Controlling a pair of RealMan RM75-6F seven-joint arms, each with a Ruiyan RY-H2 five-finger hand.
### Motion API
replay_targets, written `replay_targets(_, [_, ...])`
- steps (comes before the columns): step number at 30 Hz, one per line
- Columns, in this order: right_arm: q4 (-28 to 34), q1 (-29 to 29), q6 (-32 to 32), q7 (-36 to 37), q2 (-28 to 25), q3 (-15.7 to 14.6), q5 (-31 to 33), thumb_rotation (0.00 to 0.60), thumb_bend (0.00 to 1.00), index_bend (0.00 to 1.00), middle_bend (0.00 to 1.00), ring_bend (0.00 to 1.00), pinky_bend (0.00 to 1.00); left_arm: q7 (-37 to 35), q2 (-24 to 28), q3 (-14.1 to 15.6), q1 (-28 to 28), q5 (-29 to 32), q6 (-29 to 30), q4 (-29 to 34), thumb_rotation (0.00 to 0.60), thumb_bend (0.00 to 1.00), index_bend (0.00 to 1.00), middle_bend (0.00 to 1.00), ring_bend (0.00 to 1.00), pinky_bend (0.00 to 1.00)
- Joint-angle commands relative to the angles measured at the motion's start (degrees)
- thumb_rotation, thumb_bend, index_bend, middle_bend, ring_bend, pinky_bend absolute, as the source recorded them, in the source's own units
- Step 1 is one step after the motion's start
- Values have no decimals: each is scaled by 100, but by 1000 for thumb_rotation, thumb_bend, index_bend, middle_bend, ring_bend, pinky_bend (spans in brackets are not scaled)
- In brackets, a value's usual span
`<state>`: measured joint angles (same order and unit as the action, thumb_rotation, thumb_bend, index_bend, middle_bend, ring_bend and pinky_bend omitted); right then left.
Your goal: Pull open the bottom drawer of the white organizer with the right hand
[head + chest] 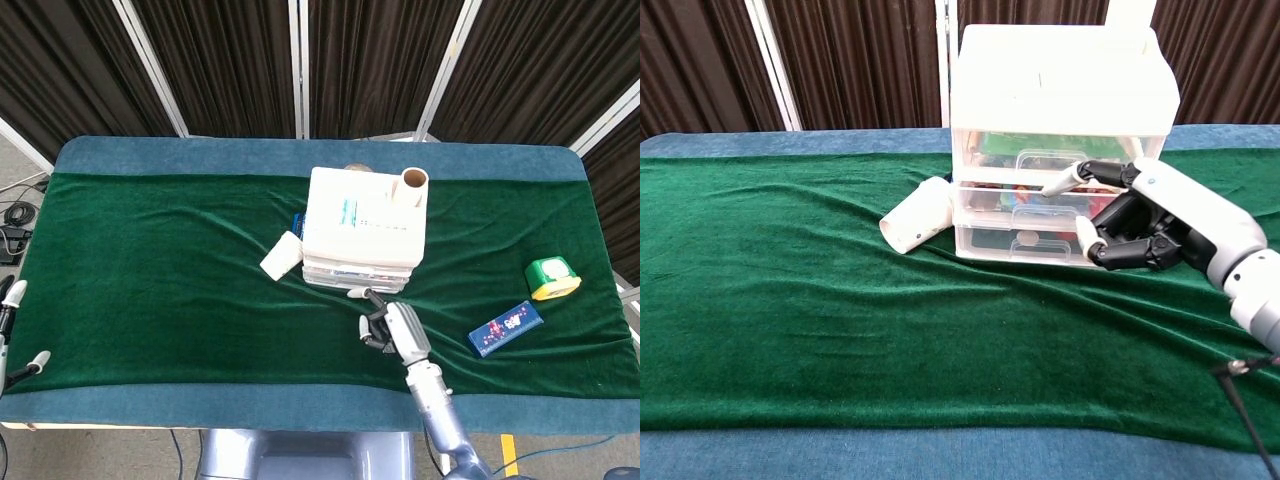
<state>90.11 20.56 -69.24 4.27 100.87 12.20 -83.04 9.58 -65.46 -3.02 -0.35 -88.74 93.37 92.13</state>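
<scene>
1. My left robot hand (pixel 8 300) hangs off the worktop's (pixel 150 250) left edge; I can't tell its grip.
2. A white cylinder (pixel 917 215) lies tilted against the drawer unit's (pixel 1055 100) left side.
3. My right robot hand (pixel 1140 220), fingers curled and holding nothing, sits just before the translucent plastic drawers, one finger pointing at them.
4. Far right: a green tape measure (pixel 552 277) and a blue box (pixel 506 327) on velvet cloth.

A lab or recording booth: black pleated screens (pixel 370 60) in metal frames stand behind the surface (pixel 150 250), which is draped in green cloth.
</scene>
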Motion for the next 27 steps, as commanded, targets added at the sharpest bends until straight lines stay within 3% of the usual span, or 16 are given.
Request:
replay_targets(1, [-162,132,-374,-1564,79,99,29,600,559,313,914,972,904,0,-1,-6,0,10,1,0,600,0,0,0,0,0])
replay_targets(12, [-338,263,-410,-2327,185,225,462,600,558,267,914,971,904,-11,11,-2,5,4,7,11,600,0,0,0,0,0])
replay_targets(27, [-314,355,-299,-2417,173,184,786,600,558,264,914,971,903,-2,7,3,3,-4,2,17,600,0,0,0,0,0])
